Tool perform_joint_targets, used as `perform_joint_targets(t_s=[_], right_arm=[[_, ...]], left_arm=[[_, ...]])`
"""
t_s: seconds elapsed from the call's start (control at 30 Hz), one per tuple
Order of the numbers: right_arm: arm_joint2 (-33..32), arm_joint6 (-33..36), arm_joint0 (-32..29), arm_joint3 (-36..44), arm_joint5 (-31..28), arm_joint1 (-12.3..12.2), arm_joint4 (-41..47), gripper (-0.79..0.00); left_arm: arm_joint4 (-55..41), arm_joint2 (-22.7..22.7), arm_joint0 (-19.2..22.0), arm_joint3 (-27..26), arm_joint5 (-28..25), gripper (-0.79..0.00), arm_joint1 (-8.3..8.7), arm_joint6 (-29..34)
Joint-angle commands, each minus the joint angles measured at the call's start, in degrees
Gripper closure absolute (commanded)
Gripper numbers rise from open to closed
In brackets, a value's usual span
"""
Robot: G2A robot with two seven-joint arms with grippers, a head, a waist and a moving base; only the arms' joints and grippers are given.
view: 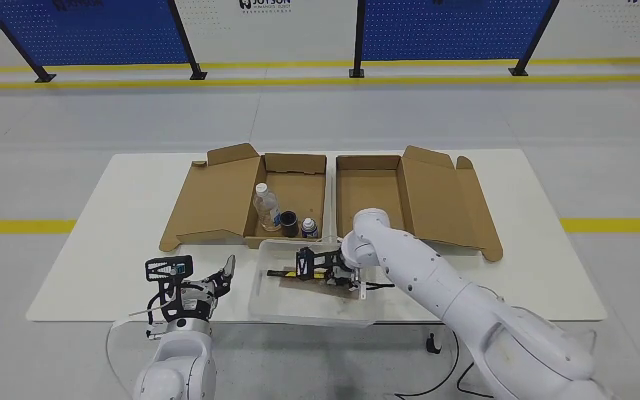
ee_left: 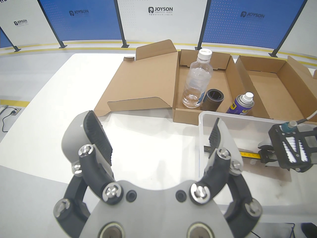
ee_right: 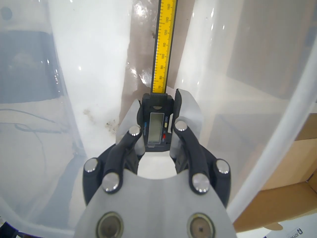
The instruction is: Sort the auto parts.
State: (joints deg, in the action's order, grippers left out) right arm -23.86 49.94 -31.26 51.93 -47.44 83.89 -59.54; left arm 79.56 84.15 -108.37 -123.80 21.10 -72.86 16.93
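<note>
The right claw (ee_right: 158, 101) was clamped on the caliper (ee_right: 165, 38) inside the clear bin (ee_left: 199, 130). The left claw (ee_left: 153, 122) hung spread wide, empty, above the desk (ee_left: 74, 80).

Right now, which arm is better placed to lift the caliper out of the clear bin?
Right. The right pincer is shut on the caliper inside the clear bin; the left pincer hangs open above the table beside it, empty.

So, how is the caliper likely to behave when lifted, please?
Likely stiff: the caliper has a straight bar. The right gripper clamps the display end, so the long free end may sag or pivot. The smooth casing might slip.
</note>
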Motion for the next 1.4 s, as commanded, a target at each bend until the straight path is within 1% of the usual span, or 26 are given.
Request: perform_joint_targets(t_s=[0.0,0.43,0.67,0.97,1.17,1.37], right_arm=[[-0.56,-0.33,-0.26,0.78,0.12,-0.28,0.18,0.0],[-5.21,0.26,-3.08,6.39,0.88,-3.05,2.49,0.0],[-7.91,-0.56,-5.11,9.44,0.03,-4.55,4.86,0.0],[-11.24,-1.67,-7.36,11.59,-0.25,-6.24,7.79,0.0],[-12.75,-0.84,-8.48,12.98,-0.18,-7.26,8.31,0.0],[-14.2,-1.42,-9.65,13.39,-0.78,-7.94,11.81,0.0]], left_arm=[[0.0,0.0,0.0,0.0,0.0,-0.785,0.0,0.0],[0.0,0.0,0.0,0.0,0.0,-0.785,0.0,0.0],[0.0,0.0,0.0,0.0,0.0,-0.785,0.0,0.0],[0.0,0.0,0.0,0.0,0.0,-0.785,0.0,0.0],[0.0,0.0,0.0,0.0,0.0,-0.785,0.0,0.0],[0.0,0.0,0.0,0.0,0.0,-0.785,0.0,0.0]])
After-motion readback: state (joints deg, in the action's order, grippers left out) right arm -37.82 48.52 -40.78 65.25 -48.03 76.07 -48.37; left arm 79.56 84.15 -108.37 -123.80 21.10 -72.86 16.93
